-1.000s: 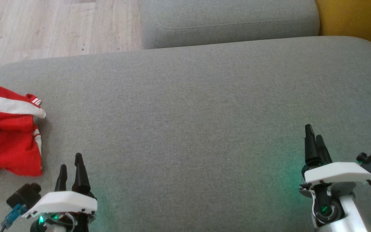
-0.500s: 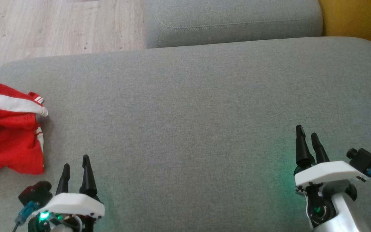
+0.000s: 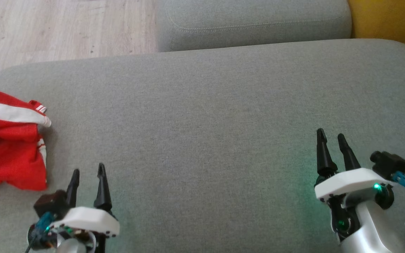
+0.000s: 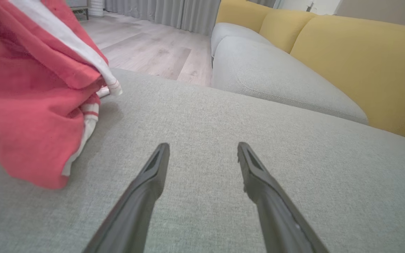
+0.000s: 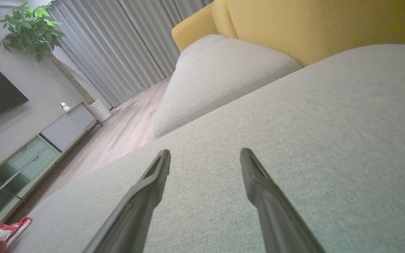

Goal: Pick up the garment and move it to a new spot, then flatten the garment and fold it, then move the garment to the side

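You have the garment (image 3: 9, 147) lying in a rumpled heap at nine o'clock on the grey sofa cushion (image 3: 202, 116), right at its edge, neither flattened nor folded. Your left tool (image 3: 88, 168) sits at seven o'clock, near the heap but clear of it, fingers apart and empty. Your right tool (image 3: 330, 133), at four o'clock, is likewise spread and holds nothing. By the look of it, the pick-up, the flattening, the fold and the final move aside are all yet to do.
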